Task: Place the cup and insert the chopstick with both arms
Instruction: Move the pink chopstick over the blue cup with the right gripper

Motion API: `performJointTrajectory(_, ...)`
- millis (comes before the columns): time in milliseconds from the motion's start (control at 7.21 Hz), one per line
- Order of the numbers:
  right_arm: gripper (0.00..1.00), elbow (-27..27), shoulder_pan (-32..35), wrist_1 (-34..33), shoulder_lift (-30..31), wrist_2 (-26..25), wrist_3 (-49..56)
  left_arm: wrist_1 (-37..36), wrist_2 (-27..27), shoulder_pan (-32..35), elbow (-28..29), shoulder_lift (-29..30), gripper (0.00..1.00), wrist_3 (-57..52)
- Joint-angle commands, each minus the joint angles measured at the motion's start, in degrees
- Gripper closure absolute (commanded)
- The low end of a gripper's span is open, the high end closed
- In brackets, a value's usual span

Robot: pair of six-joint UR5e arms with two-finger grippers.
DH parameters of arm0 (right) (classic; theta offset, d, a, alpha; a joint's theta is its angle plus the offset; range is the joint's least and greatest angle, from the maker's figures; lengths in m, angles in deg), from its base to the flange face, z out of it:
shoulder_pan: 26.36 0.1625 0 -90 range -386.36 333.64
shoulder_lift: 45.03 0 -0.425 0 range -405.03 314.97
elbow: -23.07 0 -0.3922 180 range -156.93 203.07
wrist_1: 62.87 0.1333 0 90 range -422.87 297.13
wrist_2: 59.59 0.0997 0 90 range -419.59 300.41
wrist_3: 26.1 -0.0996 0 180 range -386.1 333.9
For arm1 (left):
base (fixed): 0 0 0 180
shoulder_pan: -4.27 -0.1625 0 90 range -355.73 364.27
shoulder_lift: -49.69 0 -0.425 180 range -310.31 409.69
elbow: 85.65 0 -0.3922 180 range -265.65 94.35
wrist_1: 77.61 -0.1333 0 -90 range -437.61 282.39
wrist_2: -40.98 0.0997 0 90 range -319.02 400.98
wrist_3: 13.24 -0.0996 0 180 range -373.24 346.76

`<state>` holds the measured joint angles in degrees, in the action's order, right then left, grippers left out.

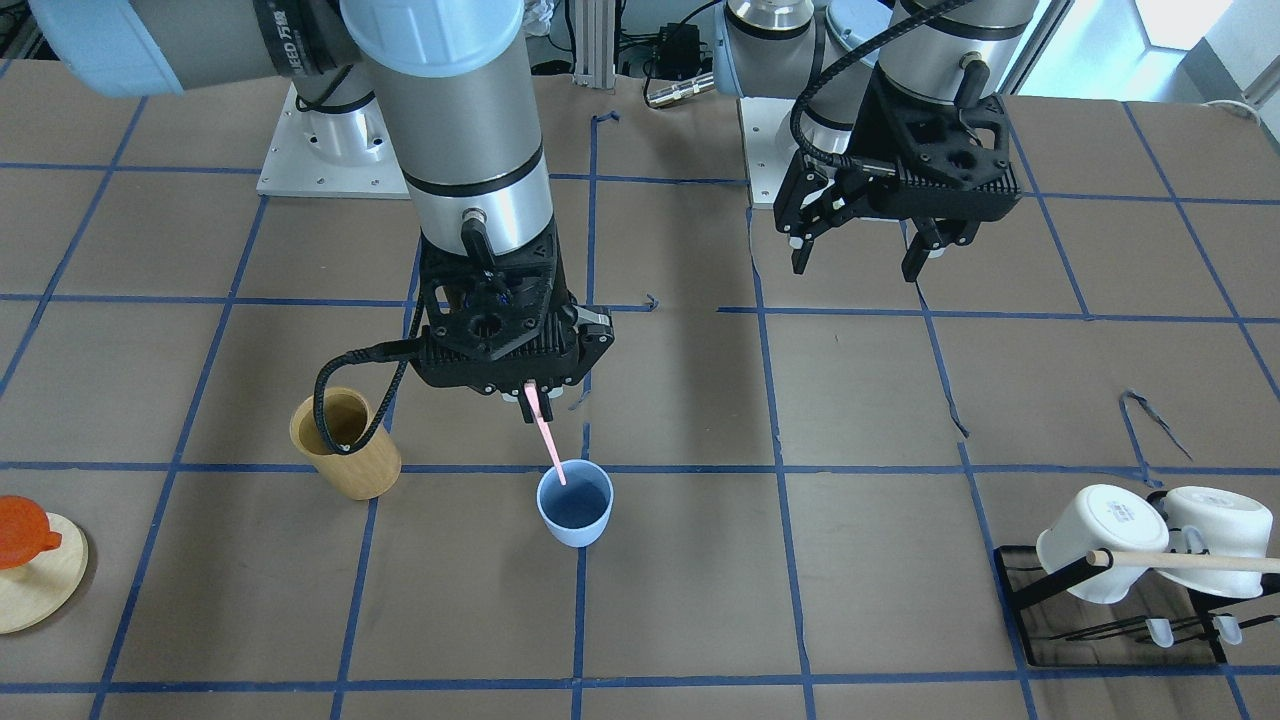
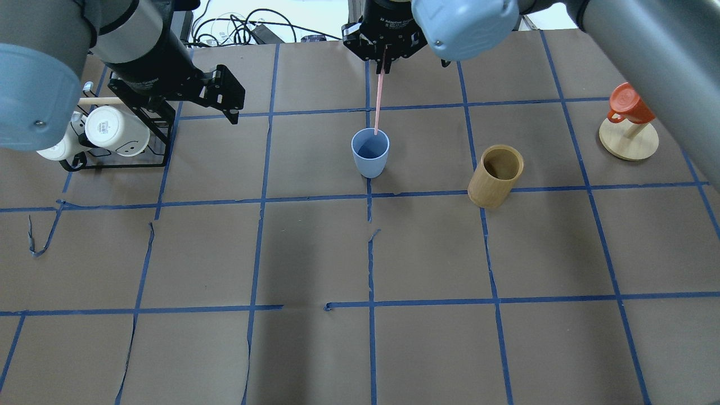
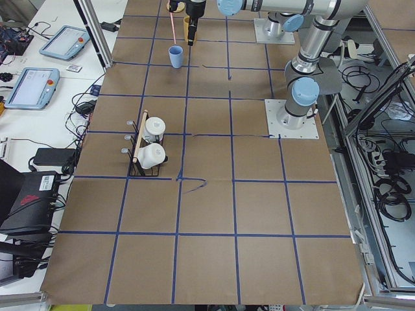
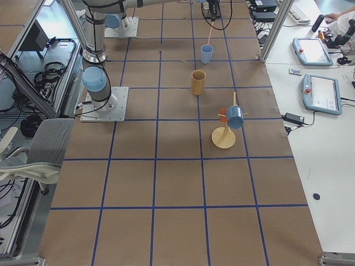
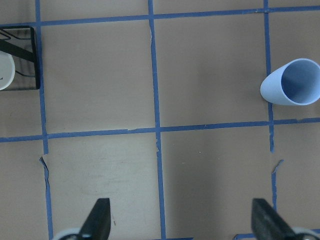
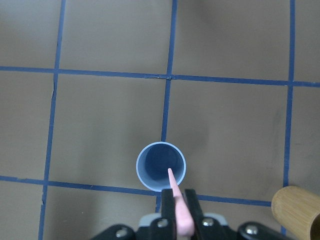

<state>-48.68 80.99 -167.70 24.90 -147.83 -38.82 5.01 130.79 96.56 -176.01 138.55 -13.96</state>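
Light blue plastic cup (image 1: pixel 575 515) is standing upright, out toward the operators' edge of the brown-paper table (image 1: pixel 900 600). Right gripper (image 1: pixel 535 400) is pinched tight on the top of a thin pink chopstick (image 1: pixel 547 443), which hangs with its tip right at the cup's mouth. Can't tell how deep it goes. Tan bamboo cylinder holder (image 1: pixel 345 443) sits near the cup. Left gripper (image 1: pixel 868 255) hangs spread wide over bare table. Two white mugs (image 1: pixel 1100 545) are on a black wire rack (image 1: pixel 1040 600) by the same edge. The print on one mug's base is too small to read.
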Motion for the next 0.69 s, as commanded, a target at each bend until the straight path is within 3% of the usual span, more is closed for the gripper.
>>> performJointTrajectory(0,0.96,-2.3,0.4,-3.3,-0.7,0.0,-0.5,0.0,0.0,0.1,0.0,0.0,0.0,0.2)
performJointTrajectory(554,0.92,-5.7,0.8,-5.5,-2.5,-0.2,0.5,0.0,0.0,0.1,0.0,-0.1,0.0,0.5)
